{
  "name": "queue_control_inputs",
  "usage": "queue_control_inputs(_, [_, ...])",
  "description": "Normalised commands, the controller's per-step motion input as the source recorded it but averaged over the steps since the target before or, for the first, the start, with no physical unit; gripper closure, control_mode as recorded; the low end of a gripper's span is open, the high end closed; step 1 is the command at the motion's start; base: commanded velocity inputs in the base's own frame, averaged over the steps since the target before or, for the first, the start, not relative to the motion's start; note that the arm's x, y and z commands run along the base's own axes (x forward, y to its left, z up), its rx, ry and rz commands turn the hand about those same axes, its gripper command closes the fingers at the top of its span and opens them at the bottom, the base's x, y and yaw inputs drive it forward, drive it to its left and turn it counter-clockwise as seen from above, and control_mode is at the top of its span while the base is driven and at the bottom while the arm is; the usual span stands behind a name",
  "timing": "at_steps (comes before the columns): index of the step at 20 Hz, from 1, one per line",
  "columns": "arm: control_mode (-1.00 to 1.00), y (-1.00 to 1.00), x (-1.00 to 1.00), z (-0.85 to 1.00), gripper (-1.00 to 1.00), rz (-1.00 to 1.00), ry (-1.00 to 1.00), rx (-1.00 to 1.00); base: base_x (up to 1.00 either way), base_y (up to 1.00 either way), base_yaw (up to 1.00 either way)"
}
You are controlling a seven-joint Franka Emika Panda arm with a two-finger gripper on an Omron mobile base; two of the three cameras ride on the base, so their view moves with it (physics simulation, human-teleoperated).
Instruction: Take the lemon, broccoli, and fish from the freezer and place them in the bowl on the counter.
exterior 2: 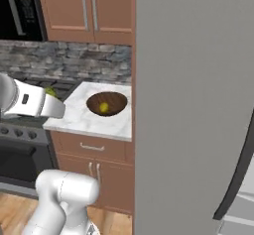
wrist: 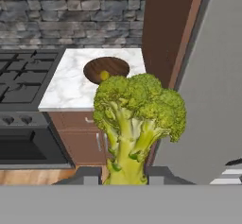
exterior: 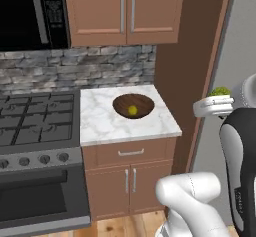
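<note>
A: Gripper [wrist: 125,173]?
B: Jaws closing tight on the broccoli [wrist: 138,119] stalk, crown pointing forward, hanging in air off the counter [exterior: 100,126].
A: Lemon [exterior: 132,110]?
B: Sitting inside the bowl [exterior: 120,102] on that counter, beside the stove [exterior: 35,116].

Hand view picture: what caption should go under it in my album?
Jaws shut on the broccoli, heading for the wooden bowl with the lemon on the marble counter.

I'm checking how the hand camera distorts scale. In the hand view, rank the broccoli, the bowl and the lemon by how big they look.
1. broccoli, largest, but only because it is held right at the camera.
2. bowl, far off on the counter.
3. lemon, a small spot in the bowl.
</note>
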Motion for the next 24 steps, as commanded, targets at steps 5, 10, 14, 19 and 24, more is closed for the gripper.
queue_control_inputs(5, [1.0, 0.0, 0.0, 0.0, 1.0, 0.0, 0.0, 0.0, 0.78, 0.2, -0.01])
queue_control_inputs(10, [1.0, 0.0, 0.0, 0.0, 1.0, 0.0, 0.0, 0.0, 0.68, 0.0, -0.01])
queue_control_inputs(14, [1.0, 0.0, 0.0, 0.0, 1.0, 0.0, 0.0, 0.0, 0.34, 0.02, 0.0])
queue_control_inputs(19, [1.0, 0.0, 0.0, 0.0, 1.0, 0.0, 0.0, 0.0, 0.19, 0.42, -0.03])
queue_control_inputs(24, [1.0, 0.0, 0.0, 0.0, 1.0, 0.0, 0.0, 0.0, 0.11, 0.59, -0.02])
